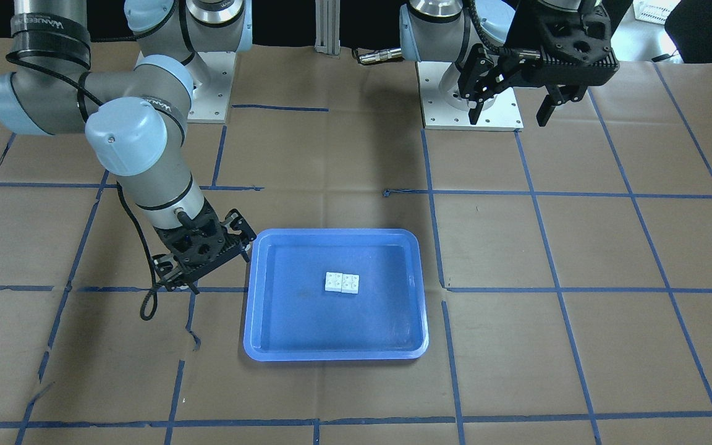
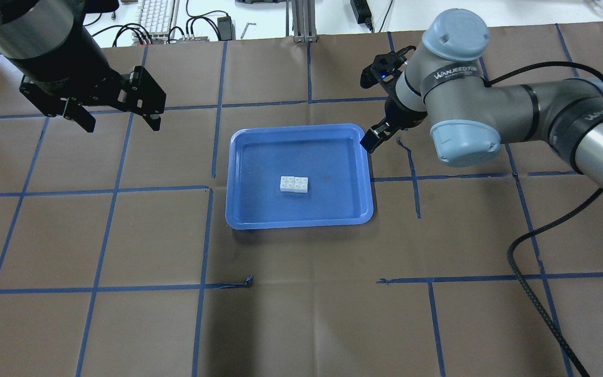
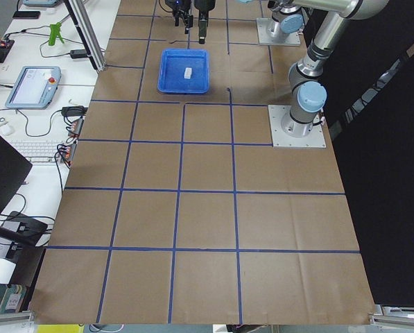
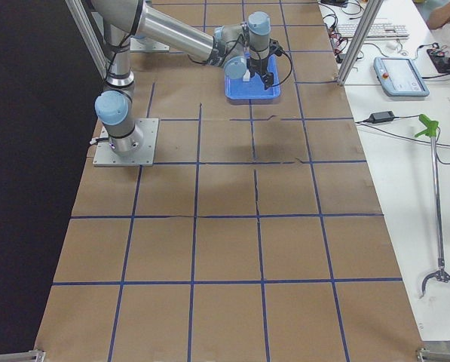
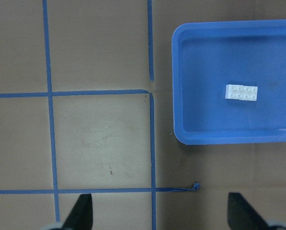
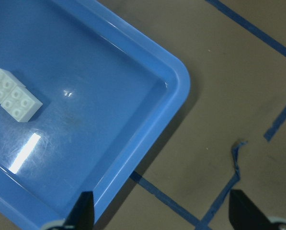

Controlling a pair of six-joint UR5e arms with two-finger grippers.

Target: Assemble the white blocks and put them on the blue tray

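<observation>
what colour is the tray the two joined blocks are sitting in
Blue: the blue tray holding the white blocks shows best in the front and top views.

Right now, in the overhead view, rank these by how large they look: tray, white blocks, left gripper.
1. Tray
2. Left gripper, though nearness to the camera enlarges it
3. White blocks

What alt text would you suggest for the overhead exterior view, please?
Two white blocks lie side by side, touching, near the middle of a blue tray on a brown table. The left gripper and the right gripper hang open and empty, clear of the blocks.
</observation>
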